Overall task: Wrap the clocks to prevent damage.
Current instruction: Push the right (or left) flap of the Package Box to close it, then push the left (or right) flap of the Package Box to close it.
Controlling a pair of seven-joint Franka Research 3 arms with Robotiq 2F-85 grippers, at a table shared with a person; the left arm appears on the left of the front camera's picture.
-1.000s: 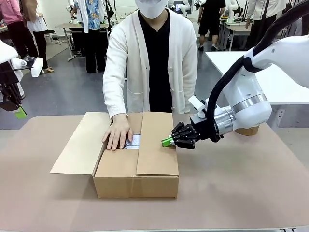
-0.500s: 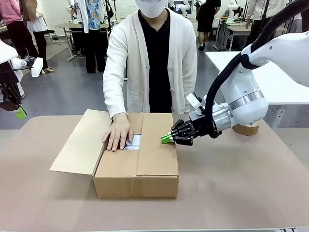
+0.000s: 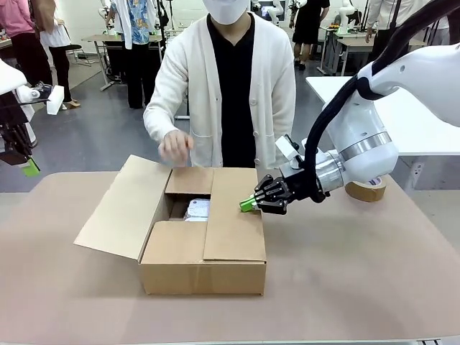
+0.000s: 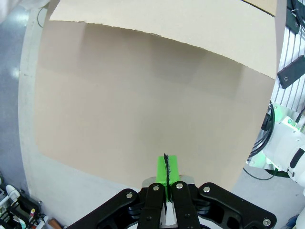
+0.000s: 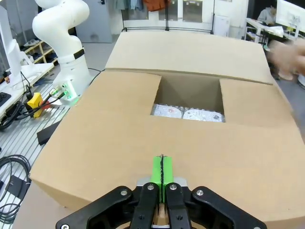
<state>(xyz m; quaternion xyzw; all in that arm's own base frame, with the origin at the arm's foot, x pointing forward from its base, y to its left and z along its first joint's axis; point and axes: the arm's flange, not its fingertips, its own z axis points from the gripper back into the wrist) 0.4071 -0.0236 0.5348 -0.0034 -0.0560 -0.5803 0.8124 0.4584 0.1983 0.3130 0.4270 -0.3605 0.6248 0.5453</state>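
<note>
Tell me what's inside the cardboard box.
In the box, two wrapped bundles show side by side through the gap; the closed flaps hide the rest.

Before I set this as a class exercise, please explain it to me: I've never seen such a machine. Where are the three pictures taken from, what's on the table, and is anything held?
Two white robot arms share a table with a person. The wide picture looks across the table from the robot's side; the other two come from a camera on each wrist. On the table stand a cardboard box, two flaps folded down, and a tape roll. Through the gap show shiny wrapped bundles, presumably the clocks. The right end effector is shut and empty, its green tip over the right-hand flap; whether it touches is unclear. The left end effector, also shut and empty, hangs off to the side. The person's hand is raised above the box.
</note>
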